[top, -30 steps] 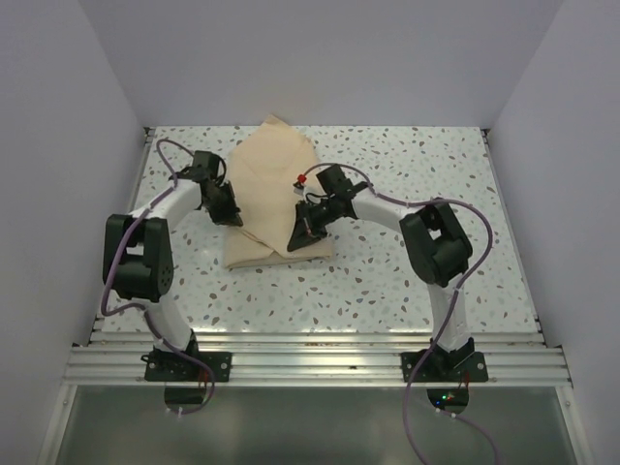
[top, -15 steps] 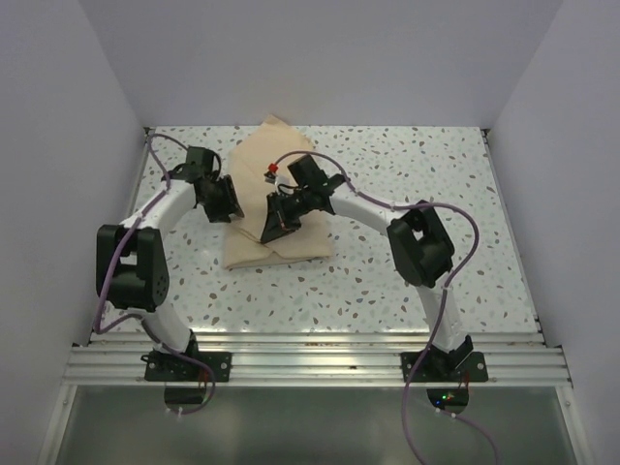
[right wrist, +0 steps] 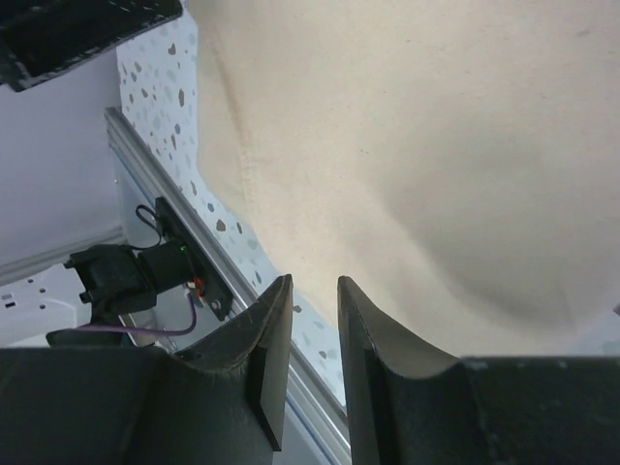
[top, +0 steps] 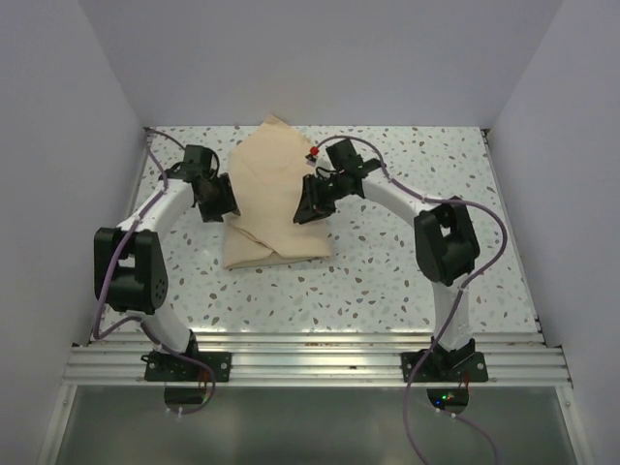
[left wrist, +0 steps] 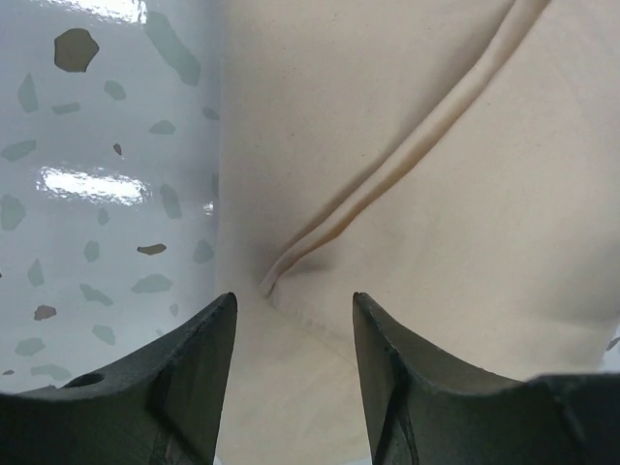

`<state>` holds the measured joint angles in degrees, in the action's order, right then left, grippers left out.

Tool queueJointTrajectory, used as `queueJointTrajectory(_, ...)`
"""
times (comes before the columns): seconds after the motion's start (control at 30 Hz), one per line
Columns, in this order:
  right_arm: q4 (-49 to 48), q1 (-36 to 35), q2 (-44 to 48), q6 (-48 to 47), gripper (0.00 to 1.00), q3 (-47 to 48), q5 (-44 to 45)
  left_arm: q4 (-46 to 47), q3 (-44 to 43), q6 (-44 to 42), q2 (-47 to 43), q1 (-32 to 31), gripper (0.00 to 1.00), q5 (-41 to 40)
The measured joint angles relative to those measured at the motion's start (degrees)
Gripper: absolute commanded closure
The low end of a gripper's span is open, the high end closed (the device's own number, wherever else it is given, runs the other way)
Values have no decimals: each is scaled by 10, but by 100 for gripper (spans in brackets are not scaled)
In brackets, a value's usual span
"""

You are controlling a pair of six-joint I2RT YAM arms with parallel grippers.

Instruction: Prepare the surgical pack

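Speckled tabletop (top: 417,262) carries the surgical pack (top: 274,199) left of centre: tan cloth folded over into a bundle, no instruments or gauze showing. Wrapping judged mostly done, with the far flap still to fold over. Left hand (top: 223,201) at its left edge, fingers apart, empty. Right hand (top: 307,206) over the right edge, fingers narrowly parted, empty.

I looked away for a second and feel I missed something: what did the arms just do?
The right claw swung left across the cloth, then back right and farther away. The left claw edged slightly left and away. The cloth lies much as it did; neither claw seems to grip it.
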<state>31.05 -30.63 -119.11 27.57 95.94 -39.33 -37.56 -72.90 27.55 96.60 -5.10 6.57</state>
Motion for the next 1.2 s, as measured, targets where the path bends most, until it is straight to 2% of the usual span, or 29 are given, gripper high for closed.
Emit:
queueJointTrajectory(0.2,2,43,15,0,71,-21,-3,1,0,-3,44,0,47,4)
queueJointTrajectory(0.33,6,68,16,-3,71,-32,-2,4,0,-7,50,-1,62,7)
queueJointTrajectory(0.53,9,66,23,-4,71,-50,-2,4,0,-12,52,-5,78,7)
queueJointTrajectory(0.63,9,63,23,-4,71,-54,-2,4,0,-12,52,-6,79,5)
queueJointTrajectory(0.67,9,63,23,-4,71,-55,-2,3,0,-12,52,-6,74,5)
queueJointTrajectory(0.87,9,63,23,-6,71,-59,-2,0,-5,-12,52,-7,73,3)
queueJointTrajectory(1.13,10,63,23,-7,72,-73,-2,-5,-12,-12,52,-10,85,0)
queueJointTrajectory(1.2,9,63,23,-7,72,-73,-3,-7,-13,-11,52,-10,91,0)
